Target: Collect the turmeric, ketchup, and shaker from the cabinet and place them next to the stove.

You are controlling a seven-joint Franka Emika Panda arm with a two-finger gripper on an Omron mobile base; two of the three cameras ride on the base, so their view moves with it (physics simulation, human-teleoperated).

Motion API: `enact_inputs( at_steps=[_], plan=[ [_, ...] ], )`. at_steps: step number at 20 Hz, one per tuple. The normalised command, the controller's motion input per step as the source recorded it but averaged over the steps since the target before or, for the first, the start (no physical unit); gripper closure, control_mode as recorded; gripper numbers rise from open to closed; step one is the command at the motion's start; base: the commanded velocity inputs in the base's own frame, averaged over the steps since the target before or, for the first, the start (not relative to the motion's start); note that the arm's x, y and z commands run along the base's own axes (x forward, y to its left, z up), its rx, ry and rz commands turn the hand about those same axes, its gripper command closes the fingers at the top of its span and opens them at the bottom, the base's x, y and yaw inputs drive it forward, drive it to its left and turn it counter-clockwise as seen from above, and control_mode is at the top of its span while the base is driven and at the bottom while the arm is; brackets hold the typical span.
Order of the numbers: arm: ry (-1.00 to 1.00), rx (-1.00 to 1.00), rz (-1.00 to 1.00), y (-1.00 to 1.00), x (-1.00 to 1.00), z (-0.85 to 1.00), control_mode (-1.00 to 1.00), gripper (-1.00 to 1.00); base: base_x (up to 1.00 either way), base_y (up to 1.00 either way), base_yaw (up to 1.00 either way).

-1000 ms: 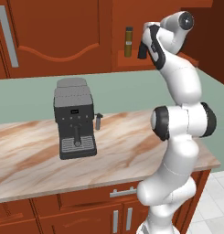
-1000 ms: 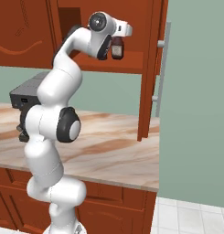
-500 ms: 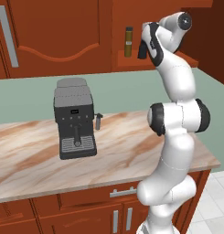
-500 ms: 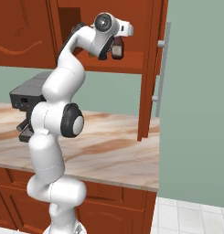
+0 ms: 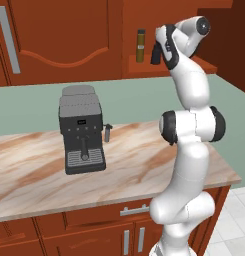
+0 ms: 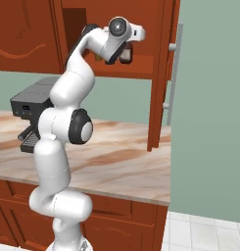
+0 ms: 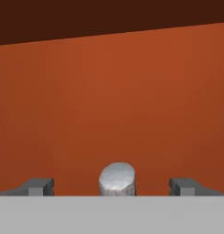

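Observation:
The turmeric (image 5: 140,46), a slim olive-brown jar with a dark cap, stands on the shelf of the cabinet (image 5: 206,65) niche. My gripper (image 5: 155,54) is just to its right, reaching into the niche at shelf height. From the other side the gripper (image 6: 125,55) hangs over the shelf edge (image 6: 141,73). In the hand view the gripper (image 7: 112,187) is open, and a pale grey rounded top (image 7: 117,179) rises between its fingertips (image 7: 38,187). I cannot tell whether that top is the ketchup's or the shaker's. Their bodies are partly hidden. The stove is out of view.
A dark grey espresso machine (image 5: 81,127) stands on the marble counter (image 5: 139,172) below and left of the niche. An open cabinet door (image 6: 160,78) with a grey bar handle (image 6: 174,63) hangs right of the gripper. A closed arched door (image 5: 59,35) is at left.
The arm's elbow has risen a little and the hand has edged slightly further into the niche. The jaws stay open and the turmeric has not moved.

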Motion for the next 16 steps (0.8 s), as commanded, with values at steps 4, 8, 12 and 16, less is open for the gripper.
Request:
enact_inputs(
  at_steps=[4, 8, 12, 16],
  plan=[
    [0.00, 0.00, 0.03, 0.00, 0.06, -0.09, -1.00, 1.00, 0.00, 0.00, 0.00],
    [0.00, 0.00, 0.01, 0.00, 0.02, -0.03, -1.00, 1.00, 0.00, 0.00, 0.00],
    [0.00, 0.00, 0.00, 0.00, 0.00, -0.01, -1.00, 1.00, 0.00, 0.00, 0.00],
    [0.00, 0.00, 0.00, 0.00, 0.00, -0.03, -1.00, 1.00, 0.00, 0.00, 0.00]
  ],
)
